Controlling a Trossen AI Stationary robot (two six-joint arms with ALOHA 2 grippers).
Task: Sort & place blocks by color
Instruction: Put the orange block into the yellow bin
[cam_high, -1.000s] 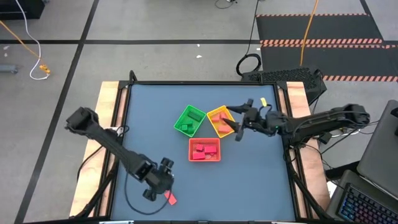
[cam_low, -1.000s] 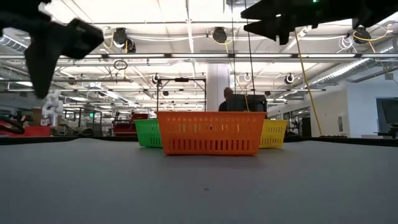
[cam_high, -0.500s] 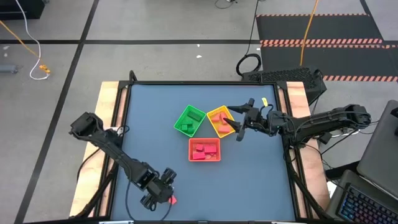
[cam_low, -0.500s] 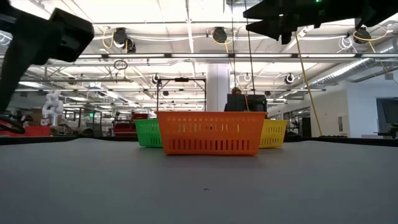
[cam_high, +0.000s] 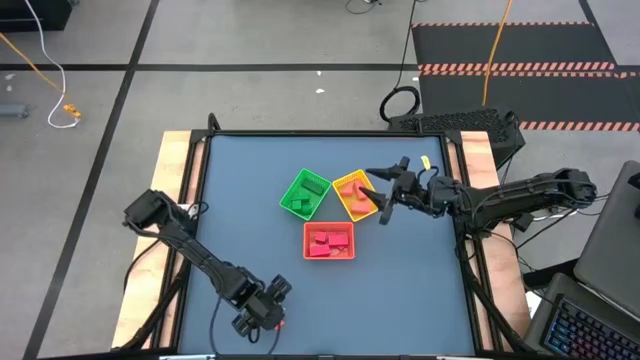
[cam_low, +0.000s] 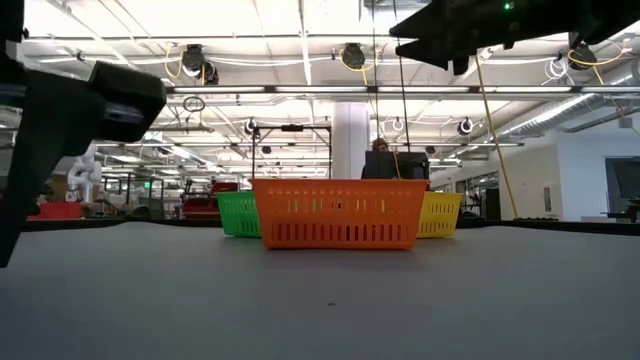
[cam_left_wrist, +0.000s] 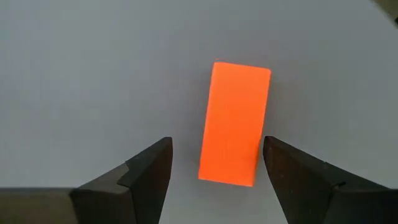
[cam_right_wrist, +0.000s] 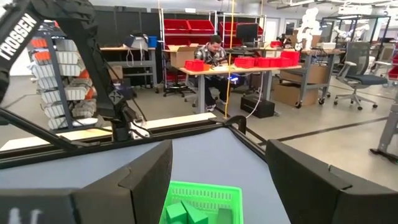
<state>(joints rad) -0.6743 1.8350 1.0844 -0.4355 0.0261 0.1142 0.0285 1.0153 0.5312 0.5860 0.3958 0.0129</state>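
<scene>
A red-orange brick-shaped block (cam_left_wrist: 235, 122) lies flat on the table near its near left edge, and only a sliver of it (cam_high: 279, 323) shows in the high view. My left gripper (cam_left_wrist: 217, 165) points steeply down over the block, open, with one finger on each long side and a gap to each. My right gripper (cam_high: 385, 196) hangs level and open over the yellow tray (cam_high: 343, 184), holding nothing. The green tray (cam_high: 305, 193) holds green blocks (cam_right_wrist: 186, 213). The yellow tray holds salmon-orange blocks (cam_high: 357, 196), and the red tray (cam_high: 328, 229) holds red ones (cam_high: 328, 243).
The three mesh trays stand together mid-table, and in the low view the red one (cam_low: 340, 213) stands in front. Bare table lies all around the lone block. A person sits at a desk (cam_right_wrist: 214, 50) in the room beyond the table.
My left gripper has sunk and moved toward the table's near edge, rolling a little as it went. It now stands right over the red-orange block and covers most of it in the high view. The block has not moved.
</scene>
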